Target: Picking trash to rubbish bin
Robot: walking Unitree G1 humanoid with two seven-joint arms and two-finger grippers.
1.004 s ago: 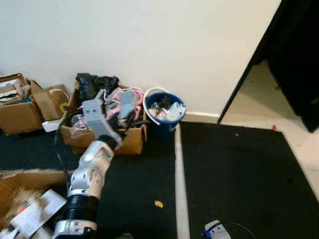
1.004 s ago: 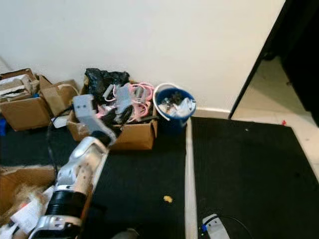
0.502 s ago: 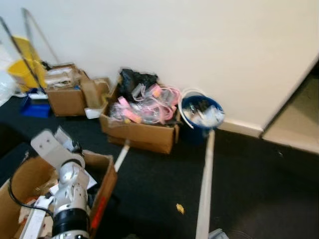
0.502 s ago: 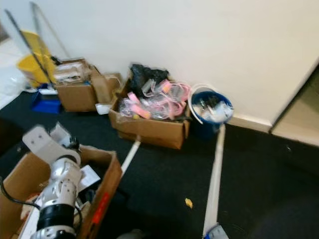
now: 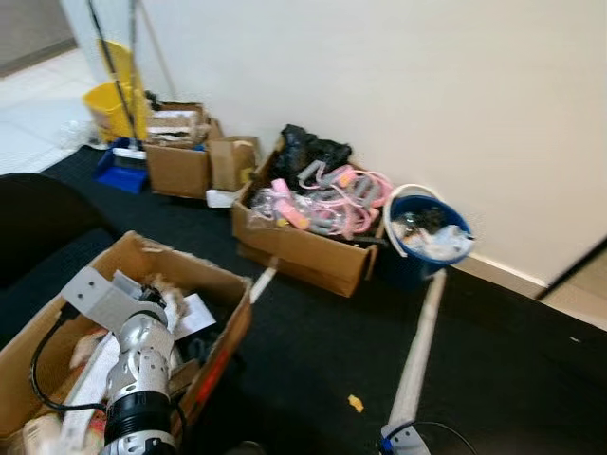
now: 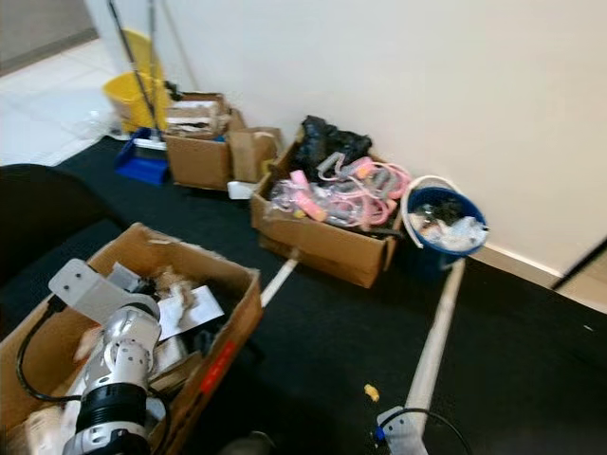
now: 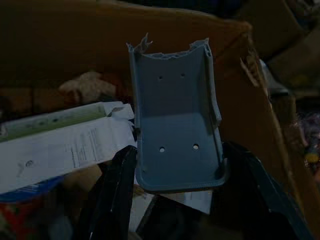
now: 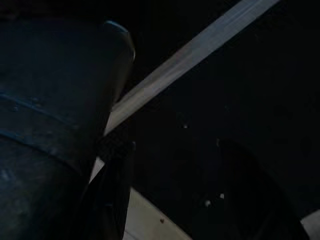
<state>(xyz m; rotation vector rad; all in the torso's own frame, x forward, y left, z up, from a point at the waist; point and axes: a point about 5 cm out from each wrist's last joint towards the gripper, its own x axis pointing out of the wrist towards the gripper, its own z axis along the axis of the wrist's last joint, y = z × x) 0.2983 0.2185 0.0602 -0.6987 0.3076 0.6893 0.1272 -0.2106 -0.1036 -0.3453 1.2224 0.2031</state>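
My left gripper (image 7: 180,165) is shut on a grey plastic bracket (image 7: 175,125), a broken U-shaped piece with small holes. In the eye views the bracket (image 5: 95,296) shows only partly, behind the wrist of my silver left arm (image 5: 137,370), above an open cardboard box (image 5: 152,254) of papers and scraps at the near left. The blue rubbish bin (image 5: 432,237), full of crumpled white waste, stands against the wall to the right, well away from the gripper. In the dark right wrist view, a black finger (image 8: 115,195) of my right gripper hangs over black mat.
A cardboard box of pink and grey items (image 5: 313,251) sits left of the bin. More boxes (image 5: 175,166) and a yellow mop bucket (image 5: 114,104) are at the far left. A white floor strip (image 5: 417,351) and a yellow scrap (image 5: 355,403) lie on the mat.
The camera has swung left, so the whole scene shifted right. My left arm with the bracket, earlier before the pink-filled box, now hangs over the near cardboard box.
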